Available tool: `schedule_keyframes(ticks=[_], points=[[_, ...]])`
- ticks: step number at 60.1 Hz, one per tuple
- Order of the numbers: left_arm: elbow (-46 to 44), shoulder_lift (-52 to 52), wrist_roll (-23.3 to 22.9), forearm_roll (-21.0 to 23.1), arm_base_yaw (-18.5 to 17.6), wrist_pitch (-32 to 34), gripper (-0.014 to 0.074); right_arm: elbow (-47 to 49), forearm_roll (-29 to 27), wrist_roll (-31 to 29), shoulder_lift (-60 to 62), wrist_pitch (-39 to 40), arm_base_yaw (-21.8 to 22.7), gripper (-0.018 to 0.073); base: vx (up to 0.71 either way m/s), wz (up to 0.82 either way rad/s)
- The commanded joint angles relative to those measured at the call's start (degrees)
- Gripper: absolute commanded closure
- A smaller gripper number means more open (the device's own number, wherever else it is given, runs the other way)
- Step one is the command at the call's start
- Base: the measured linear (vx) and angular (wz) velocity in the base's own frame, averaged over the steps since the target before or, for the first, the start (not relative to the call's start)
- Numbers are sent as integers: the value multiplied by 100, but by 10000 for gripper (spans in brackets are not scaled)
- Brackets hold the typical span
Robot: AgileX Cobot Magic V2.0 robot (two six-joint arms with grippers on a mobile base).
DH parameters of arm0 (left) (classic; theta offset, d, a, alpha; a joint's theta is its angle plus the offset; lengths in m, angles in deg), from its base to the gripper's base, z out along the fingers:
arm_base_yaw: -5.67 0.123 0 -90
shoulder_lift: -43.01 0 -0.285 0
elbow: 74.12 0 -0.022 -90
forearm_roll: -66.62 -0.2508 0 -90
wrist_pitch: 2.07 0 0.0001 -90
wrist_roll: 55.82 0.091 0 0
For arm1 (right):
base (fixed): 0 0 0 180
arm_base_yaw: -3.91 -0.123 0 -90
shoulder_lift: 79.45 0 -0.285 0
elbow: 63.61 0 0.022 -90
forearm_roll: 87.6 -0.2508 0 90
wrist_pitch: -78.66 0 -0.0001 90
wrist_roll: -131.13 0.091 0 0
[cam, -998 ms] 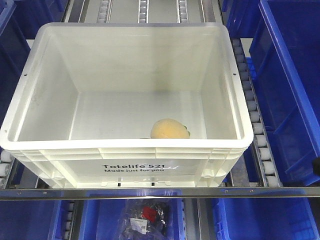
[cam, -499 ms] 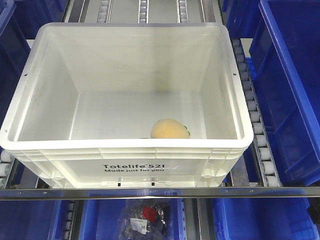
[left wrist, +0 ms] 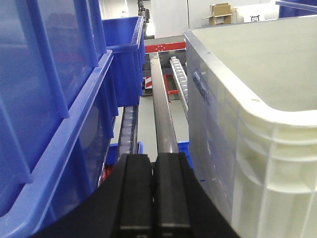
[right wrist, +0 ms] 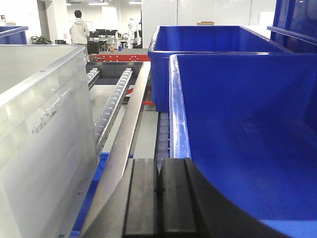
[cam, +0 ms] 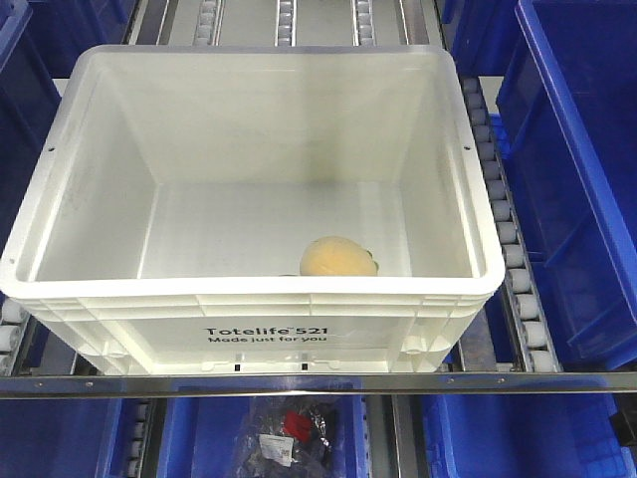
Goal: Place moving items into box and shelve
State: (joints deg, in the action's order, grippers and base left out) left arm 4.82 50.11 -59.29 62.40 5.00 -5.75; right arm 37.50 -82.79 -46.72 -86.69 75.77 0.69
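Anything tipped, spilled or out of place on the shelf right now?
Nothing stands out. The large white plastic crate sits square on the rollers, with one yellow-orange rounded fruit against its near wall. Only that one item is visible in the crate.

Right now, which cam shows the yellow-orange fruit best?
Exterior front-facing: the yellow-orange fruit lies on the white crate floor by the near wall. Both wrist views show only the crate's walls, no fruit.

Closed right end effector (right wrist: 157,198) between white crate (right wrist: 44,124) and blue bin (right wrist: 237,129)

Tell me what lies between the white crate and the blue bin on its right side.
In the front view, a roller track runs between the white crate and the blue bin.
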Motion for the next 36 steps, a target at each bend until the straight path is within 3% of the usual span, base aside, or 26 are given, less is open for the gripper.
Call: schedule_keyframes(ticks=[1, 36], points=[[98, -87, -40, 25, -35, 494, 576, -39, 15, -109, 68, 497, 24, 569, 0, 0], [98, -87, -40, 25, -35, 494, 576, -39, -261, -376, 68, 837, 24, 569, 0, 0]])
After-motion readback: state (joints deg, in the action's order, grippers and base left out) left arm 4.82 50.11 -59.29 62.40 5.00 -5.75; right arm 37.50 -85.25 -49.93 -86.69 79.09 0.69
